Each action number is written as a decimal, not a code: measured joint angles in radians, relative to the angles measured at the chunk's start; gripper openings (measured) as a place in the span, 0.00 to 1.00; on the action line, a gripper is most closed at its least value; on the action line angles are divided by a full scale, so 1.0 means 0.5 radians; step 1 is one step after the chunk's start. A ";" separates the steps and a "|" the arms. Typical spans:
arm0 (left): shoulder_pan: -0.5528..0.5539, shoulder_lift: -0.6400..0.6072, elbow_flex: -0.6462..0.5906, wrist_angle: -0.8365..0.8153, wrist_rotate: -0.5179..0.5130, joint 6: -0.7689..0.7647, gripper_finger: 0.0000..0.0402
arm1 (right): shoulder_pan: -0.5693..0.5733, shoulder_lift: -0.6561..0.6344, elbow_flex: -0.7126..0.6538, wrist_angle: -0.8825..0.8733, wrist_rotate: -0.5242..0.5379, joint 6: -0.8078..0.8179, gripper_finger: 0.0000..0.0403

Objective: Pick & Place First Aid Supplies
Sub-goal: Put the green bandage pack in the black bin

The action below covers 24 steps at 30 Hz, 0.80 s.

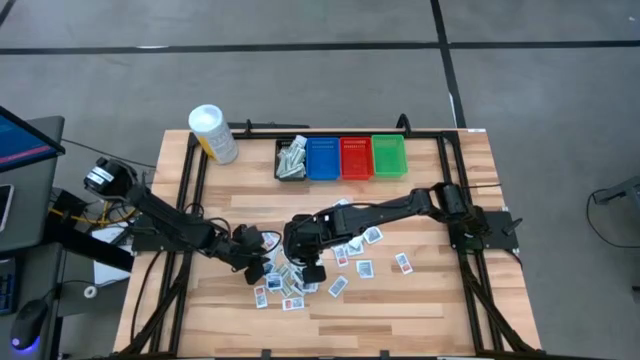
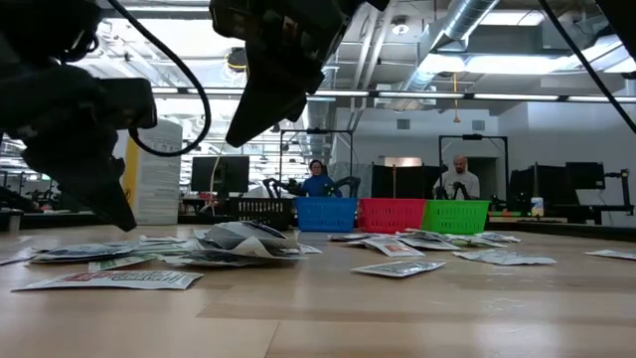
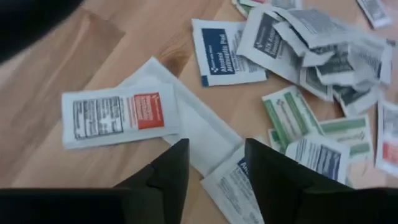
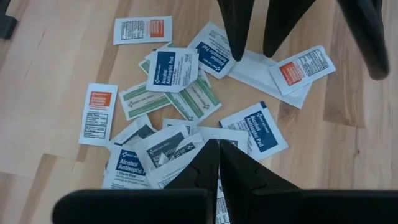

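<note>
Picking step; first aid supplies [image 1: 345,252] lie scattered mid-desk [image 1: 420,310], a few already in the black bin [image 1: 291,160]; left pincer [image 3: 214,163] apart, hovering above a white packet [image 3: 199,124]; right pincer [image 4: 219,163] together, empty, above the pile; next: lower, clamp one packet.

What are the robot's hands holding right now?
Nothing. The left hand is open above the packets, and the right hand is shut with nothing between its fingers.
</note>
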 joint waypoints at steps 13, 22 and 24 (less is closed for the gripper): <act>0.005 0.107 0.002 0.033 -0.019 -0.205 0.46 | 0.011 0.000 0.000 -0.005 0.006 0.032 0.02; 0.058 0.203 0.016 -0.095 -0.110 -0.208 0.43 | 0.010 0.000 -0.001 -0.002 0.006 0.045 0.02; 0.066 0.255 0.021 -0.086 -0.142 -0.201 0.40 | 0.010 0.000 -0.001 0.000 0.006 0.052 0.02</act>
